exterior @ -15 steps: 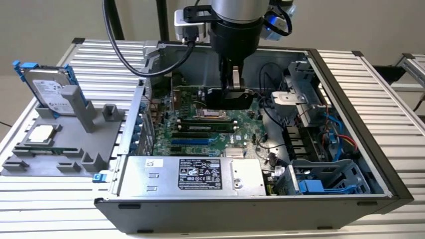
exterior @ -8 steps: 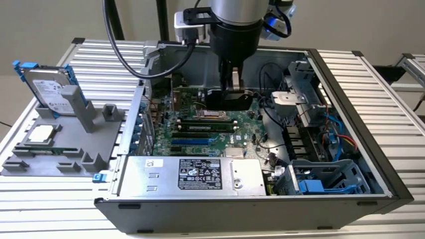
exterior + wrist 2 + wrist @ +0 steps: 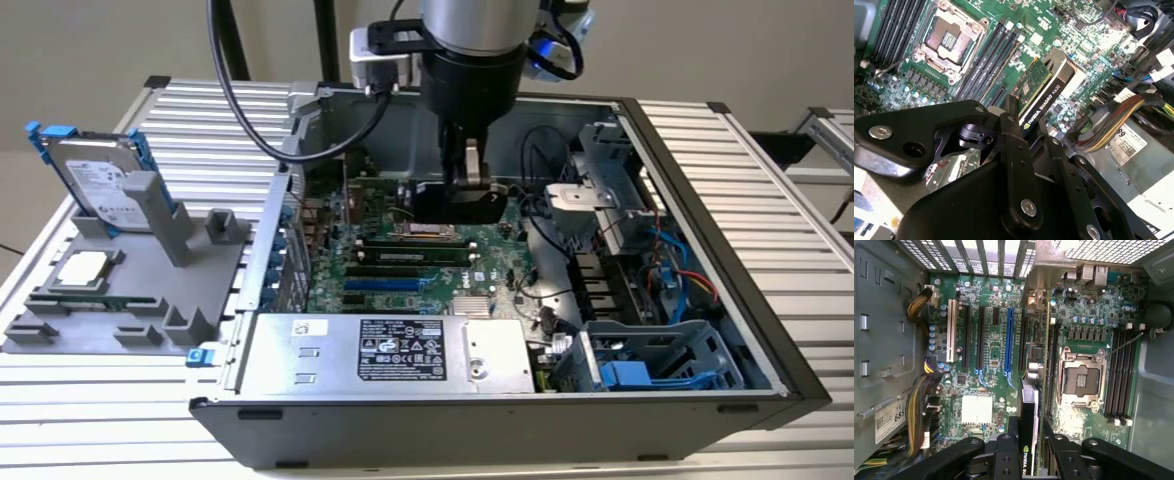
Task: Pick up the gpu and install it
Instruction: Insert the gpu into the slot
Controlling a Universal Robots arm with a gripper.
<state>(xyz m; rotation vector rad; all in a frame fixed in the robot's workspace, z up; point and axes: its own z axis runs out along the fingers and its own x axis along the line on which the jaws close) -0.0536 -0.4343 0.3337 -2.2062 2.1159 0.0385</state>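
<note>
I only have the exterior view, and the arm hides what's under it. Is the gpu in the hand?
Observer: Yes. In the second wrist view the hand is shut on the gpu, gripped edge-on.
Operator: Lined up with what?
Observer: In the first wrist view it runs between the blue slot and the CPU socket, parallel to both.
Operator: Which way does it face?
Observer: Its green board faces the socket, its black cooler the blue slot.

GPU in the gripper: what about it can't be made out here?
- Second wrist view: the gpu's near end is hidden behind the gripper.
- First wrist view: its connector edge is hidden under the card itself; seating cannot be told.
- Exterior view: the gripper covers its upper part.
</note>
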